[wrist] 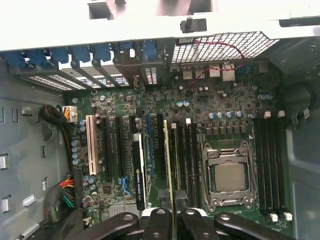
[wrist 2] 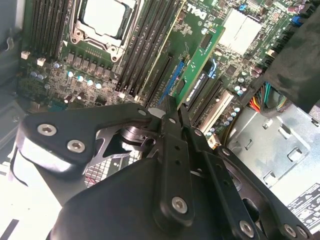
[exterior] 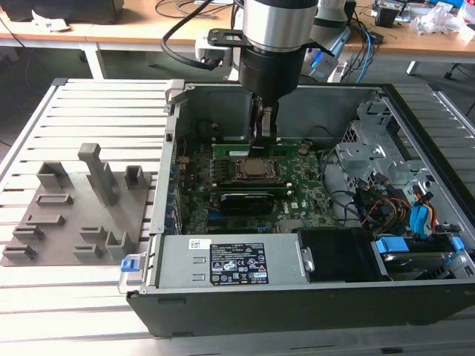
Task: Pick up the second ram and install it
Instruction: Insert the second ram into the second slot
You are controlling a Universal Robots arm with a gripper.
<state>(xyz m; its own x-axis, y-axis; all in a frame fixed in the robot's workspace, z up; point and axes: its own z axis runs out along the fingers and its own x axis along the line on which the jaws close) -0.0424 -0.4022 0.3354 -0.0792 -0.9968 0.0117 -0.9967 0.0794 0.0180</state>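
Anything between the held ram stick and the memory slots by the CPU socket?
Nothing visible. The gripper holds the second ram edge-down well above the board, not yet at the memory slots; no cable or card lies between.

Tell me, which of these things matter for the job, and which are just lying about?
In the job: gripper, shut on the second ram; memory slots beside the CPU socket.
Just lying about: gray fixture block; drive cables.

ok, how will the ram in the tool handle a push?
The second ram is a thin flat board: probably light, stiff lengthwise, fragile sideways. The tool pinches one narrow spot, so it may tilt.
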